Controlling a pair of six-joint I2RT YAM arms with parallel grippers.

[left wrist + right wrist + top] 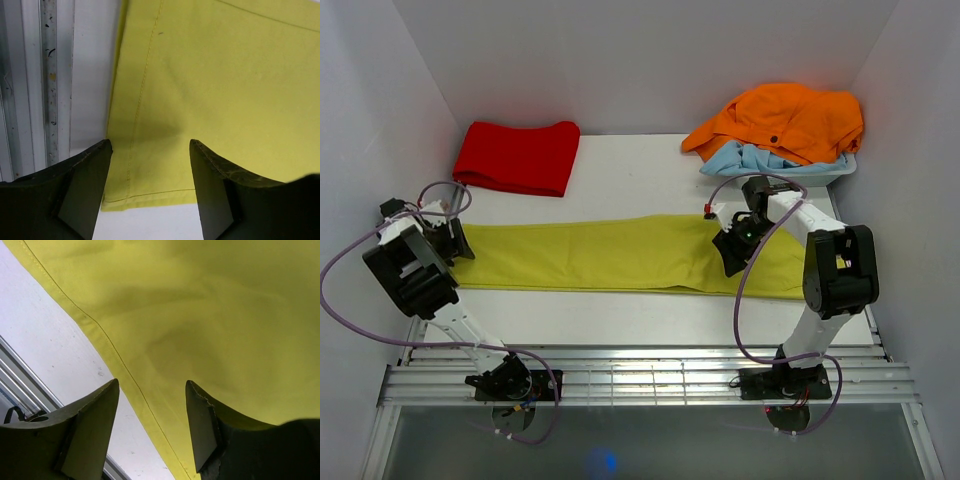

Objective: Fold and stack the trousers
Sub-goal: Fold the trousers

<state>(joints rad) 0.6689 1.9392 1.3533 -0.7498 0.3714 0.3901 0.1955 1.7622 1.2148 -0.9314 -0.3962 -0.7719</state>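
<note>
- The left gripper (150,145) stands wide open, with nothing between its two dark fingers (85,185).
- It hangs just over the left end of the trousers (610,255). In the left wrist view the stitched hem and a long seam lie right below the gap between the jaws. Whether the fingertips touch the cloth cannot be told.
- One finger is over the bare white table (650,165) at the edge of the cloth, and the other is over the cloth itself.
- The right gripper (152,382) is only partly open and holds nothing.
- It is above the near long edge of the trousers, towards their right end. One of its fingers (90,430) is over the table and the other is over the yellow-green cloth, which has soft creases there.
- The trousers lie flat in one long narrow strip across the middle of the table, running from the left arm's end to past the right arm.
- A pale bin (845,168) sits in the back right corner, with only a bit of its rim showing.
- In the bin an orange garment (790,120) is heaped loosely on top of a light blue one (755,158), and both spill over its sides.
- A folded red cloth (518,157) lies flat on the table at the back left, apart from the trousers.
- Metal rails (650,380) run along the near edge of the table, where the arms' bases are.
</note>
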